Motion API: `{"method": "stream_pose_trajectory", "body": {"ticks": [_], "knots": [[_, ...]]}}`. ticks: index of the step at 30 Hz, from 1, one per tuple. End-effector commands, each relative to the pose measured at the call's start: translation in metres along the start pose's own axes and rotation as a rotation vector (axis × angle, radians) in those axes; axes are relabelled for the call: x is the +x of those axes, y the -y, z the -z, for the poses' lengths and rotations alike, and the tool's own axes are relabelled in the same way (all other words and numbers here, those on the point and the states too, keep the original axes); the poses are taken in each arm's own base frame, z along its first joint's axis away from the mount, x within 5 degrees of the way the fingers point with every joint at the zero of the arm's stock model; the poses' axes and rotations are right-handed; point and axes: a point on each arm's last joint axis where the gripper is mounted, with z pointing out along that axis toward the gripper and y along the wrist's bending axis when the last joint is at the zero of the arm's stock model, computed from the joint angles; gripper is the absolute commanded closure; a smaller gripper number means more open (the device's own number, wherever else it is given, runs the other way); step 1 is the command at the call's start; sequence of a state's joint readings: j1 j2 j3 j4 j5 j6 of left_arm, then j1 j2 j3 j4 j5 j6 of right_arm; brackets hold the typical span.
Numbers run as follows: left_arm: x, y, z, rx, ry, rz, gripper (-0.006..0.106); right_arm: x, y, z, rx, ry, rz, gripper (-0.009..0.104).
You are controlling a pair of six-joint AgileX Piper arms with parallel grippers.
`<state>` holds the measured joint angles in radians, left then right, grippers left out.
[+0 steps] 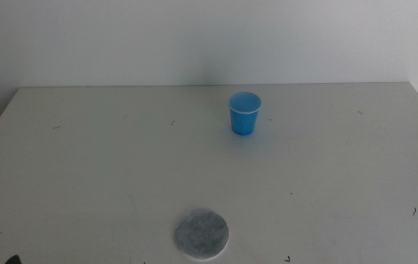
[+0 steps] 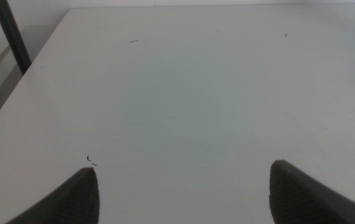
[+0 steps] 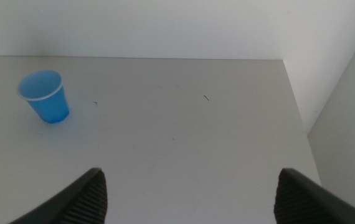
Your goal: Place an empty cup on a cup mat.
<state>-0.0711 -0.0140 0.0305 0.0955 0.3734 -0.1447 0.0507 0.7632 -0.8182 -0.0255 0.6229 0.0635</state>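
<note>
Blue cup point(image 1: 244, 113): upright at far centre-right of surface point(image 1: 84, 169), untouched. Cup mat point(image 1: 202, 234): near edge, bare, well apart. Left hand point(image 2: 184, 190), right hand point(image 3: 190, 196): both wide, empty, waiting. Nothing done yet.

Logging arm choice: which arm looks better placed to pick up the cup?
Probably right. The cup stands upright right of centre, whole in the right gripper's wrist view; the left gripper's view catches only its edge.
</note>
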Motion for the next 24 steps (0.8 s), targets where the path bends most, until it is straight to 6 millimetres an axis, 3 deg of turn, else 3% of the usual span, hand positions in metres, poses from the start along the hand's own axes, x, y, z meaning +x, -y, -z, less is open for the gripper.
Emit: {"method": "stream_pose_trajectory", "body": {"ticks": [1, 11, 19, 24], "knots": [[-0.008, 0.001, 0.002, 0.009, 0.086, 0.003, -0.005, -0.033, -0.001, 0.000, 0.005, 0.026, 0.041, 0.020], [-0.008, 0.001, 0.002, 0.009, 0.085, 0.003, -0.005, -0.106, -0.017, -0.040, -0.119, -0.137, 0.028, 0.020], [-0.008, 0.001, 0.002, 0.009, 0.085, 0.003, -0.005, -0.144, -0.052, -0.085, -0.221, -0.207, 0.073, 0.020], [-0.008, 0.001, 0.002, 0.009, 0.085, 0.003, -0.005, -0.154, -0.076, -0.127, -0.247, -0.301, 0.078, 0.020]]}}
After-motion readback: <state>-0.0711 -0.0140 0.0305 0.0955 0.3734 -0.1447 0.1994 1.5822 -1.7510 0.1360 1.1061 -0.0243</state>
